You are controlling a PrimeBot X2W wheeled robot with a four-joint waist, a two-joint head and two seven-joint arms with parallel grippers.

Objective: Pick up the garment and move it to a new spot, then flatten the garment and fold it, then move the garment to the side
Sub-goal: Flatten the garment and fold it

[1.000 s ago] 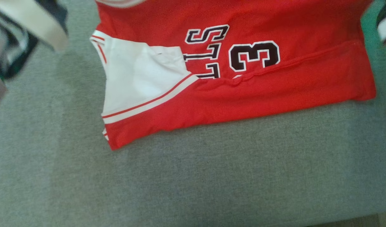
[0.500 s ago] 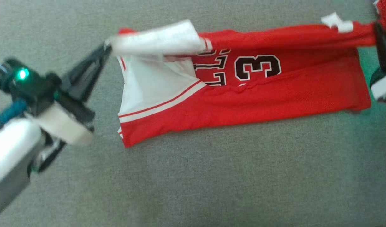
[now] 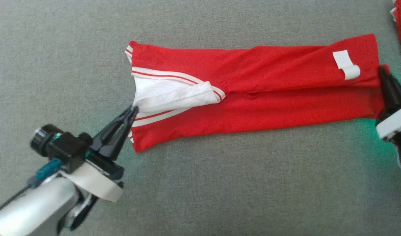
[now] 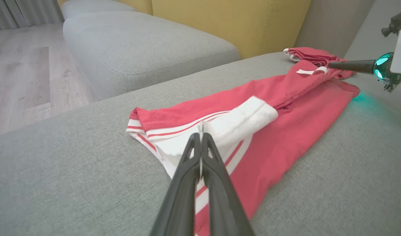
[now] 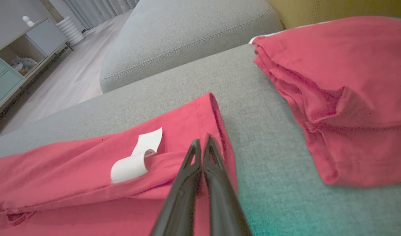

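the red garment (image 3: 269, 108) lies folded into a long strip on the grey sofa cushion (image 3: 220, 190). the left jaws pinch its white-trimmed end, and the right jaws are closed on the opposite hem. a second red garment (image 5: 344, 82) lies near that hem.

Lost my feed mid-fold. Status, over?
Left claw shut on jersey, white edge. Right claw shut at hem, grip unclear. Jersey folded lengthwise. Other red garment beside right claw.
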